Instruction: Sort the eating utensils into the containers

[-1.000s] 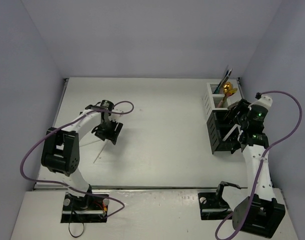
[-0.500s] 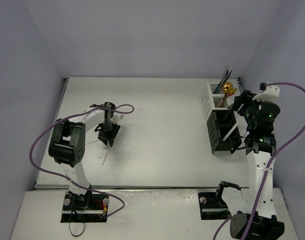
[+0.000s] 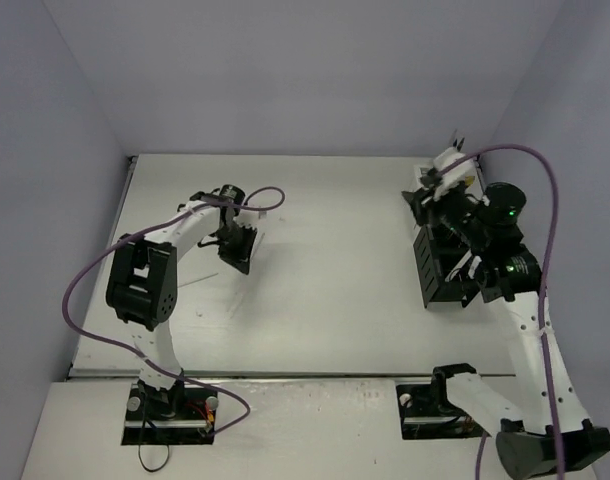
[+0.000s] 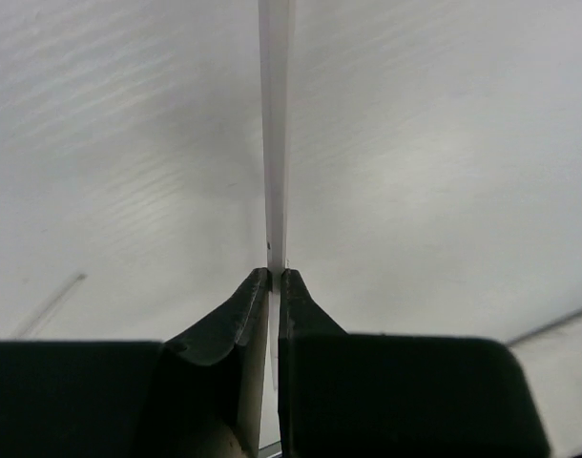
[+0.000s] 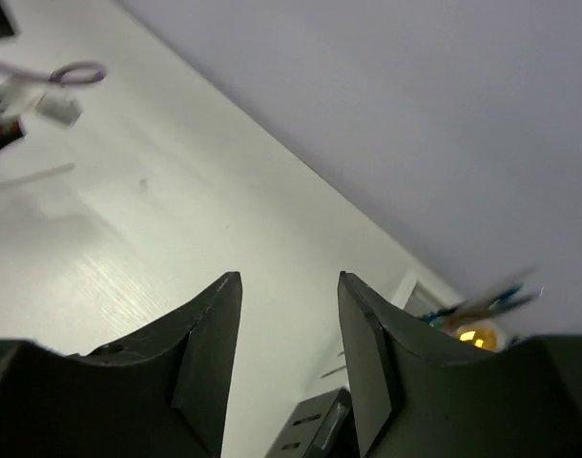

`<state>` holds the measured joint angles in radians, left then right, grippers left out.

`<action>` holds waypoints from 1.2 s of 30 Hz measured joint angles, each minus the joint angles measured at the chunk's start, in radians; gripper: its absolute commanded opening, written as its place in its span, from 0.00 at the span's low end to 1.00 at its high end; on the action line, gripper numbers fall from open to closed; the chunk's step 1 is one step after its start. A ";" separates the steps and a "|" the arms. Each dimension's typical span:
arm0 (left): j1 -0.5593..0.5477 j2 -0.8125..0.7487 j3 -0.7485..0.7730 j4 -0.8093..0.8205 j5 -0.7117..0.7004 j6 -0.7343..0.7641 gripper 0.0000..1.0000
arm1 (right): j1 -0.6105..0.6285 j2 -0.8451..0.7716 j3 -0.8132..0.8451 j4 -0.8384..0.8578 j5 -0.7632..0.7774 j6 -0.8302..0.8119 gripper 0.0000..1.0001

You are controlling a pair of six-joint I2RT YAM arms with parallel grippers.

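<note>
Distance across the bench (image 3: 335, 250) governs the coming move. The left gripper (image 4: 274, 277) is clenched on a thin pale stick (image 4: 275, 114), pinched near its middle. The stick's long axis runs straight out ahead of the fingertips, in line with the gripper, and it seems to hang clear of the surface. From above, this gripper sits on the left half of the bench, while the long black slatted cutlery box (image 3: 437, 275) stands against the right edge, well apart from it. The delivery therefore lies to the robot's right, most of the way across the bench.

The right gripper (image 5: 289, 353) is the nearer one by far. It hovers just over the boxes, released, with nothing between its jaws, and a gold spoon (image 5: 477, 336) stands in a box just beyond it. The right arm probably has to stretch leftward and take the stick from the left gripper before lowering it into a compartment, and I cannot tell whether its reach is enough. A second thin pale stick (image 4: 48, 305) lies flat on the bench, left of the held one in the wrist view.
</note>
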<state>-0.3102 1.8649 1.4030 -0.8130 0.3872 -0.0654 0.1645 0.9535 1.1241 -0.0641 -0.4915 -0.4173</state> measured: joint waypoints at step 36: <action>-0.041 -0.123 -0.048 -0.021 0.812 -0.224 0.10 | 1.009 0.499 -0.046 -0.163 0.302 -1.182 0.00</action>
<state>-0.3513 1.7416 1.3546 -0.8335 1.1994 -0.2891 1.1733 1.4530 1.0783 -0.2273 -0.1891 -1.5989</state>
